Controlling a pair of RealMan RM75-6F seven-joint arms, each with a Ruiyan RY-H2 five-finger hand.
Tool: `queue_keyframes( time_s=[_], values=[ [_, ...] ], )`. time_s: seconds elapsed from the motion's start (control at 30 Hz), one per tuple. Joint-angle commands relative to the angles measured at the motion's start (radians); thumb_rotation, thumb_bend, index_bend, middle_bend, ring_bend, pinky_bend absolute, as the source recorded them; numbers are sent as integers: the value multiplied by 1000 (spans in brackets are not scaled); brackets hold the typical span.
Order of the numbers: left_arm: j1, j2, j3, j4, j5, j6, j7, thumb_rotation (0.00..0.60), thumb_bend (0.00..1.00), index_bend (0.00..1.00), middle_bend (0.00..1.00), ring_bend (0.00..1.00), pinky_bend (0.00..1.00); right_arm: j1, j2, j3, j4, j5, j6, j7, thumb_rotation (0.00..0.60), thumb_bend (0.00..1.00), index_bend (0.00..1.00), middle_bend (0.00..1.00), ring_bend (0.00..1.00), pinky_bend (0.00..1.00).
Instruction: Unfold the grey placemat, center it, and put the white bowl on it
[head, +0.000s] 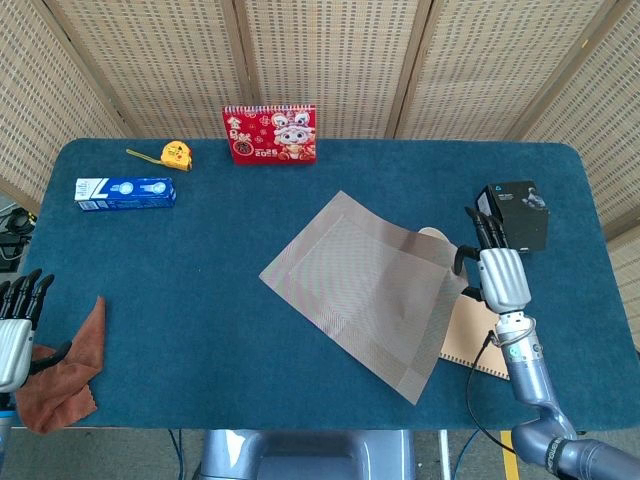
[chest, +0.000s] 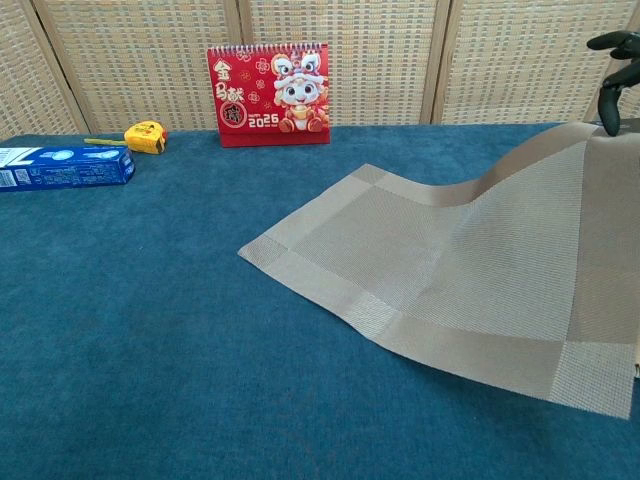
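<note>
In the head view, your right hand (head: 497, 275) holds the right edge of the grey-brown woven rectangular placemat (head: 360, 287), pinching it up off the table so that side rises while the left corner lies on the dark blue felt tabletop (head: 200, 300). The mat is unfolded, turned at an angle, and sits right of the table's middle. The white round bowl (head: 434, 236) is almost wholly hidden behind the lifted edge; only a sliver of its rim shows beside your right hand. A tan spiral-bound notebook (head: 478, 343) lies partly under the mat's right side, and a black box (head: 518, 215) stands just beyond your fingers. Your left hand (head: 15, 325) hangs at the table's near left edge with its fingers straight and apart, holding nothing, next to a crumpled rust-brown cloth (head: 62, 375). Along the far side lie a blue and white carton (head: 125, 192), a yellow tape measure (head: 176, 154) and a red desk calendar with a cartoon figure (head: 269, 134). In the chest view, the placemat sweeps up from the table toward the upper right, where the dark fingers (chest: 612, 70) of your right hand curl over its raised corner; the bowl is out of sight behind the mat. The calendar, tape measure and carton stand along the back, well apart from the mat.
</note>
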Motion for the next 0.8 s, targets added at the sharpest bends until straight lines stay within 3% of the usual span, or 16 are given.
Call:
queue_keyframes(
  time_s=[0.03, 0.43, 0.63, 0.8],
  values=[
    [0, 0, 0, 0, 0, -1, 1, 600, 179, 9, 0, 0, 0, 12, 2, 10, -9, 8, -7, -20, 600, 511, 727, 100, 0, 0],
    [-4, -1, -2, 7, -8, -9, -6, 600, 180, 9, 0, 0, 0, 53, 15, 58, -26, 84, -41, -113, 600, 500, 726, 101, 0, 0],
    [-6, -3, 0, 9, -10, -14, -5, 600, 180, 9, 0, 0, 0, 34, 42, 71, -19, 125, -39, -86, 600, 483, 708, 91, 0, 0],
    [-7, -6, 3, 7, -7, -15, 6, 600, 180, 9, 0, 0, 0, 14, 73, 64, -6, 142, -44, -57, 600, 450, 635, 35, 0, 0]
  ],
)
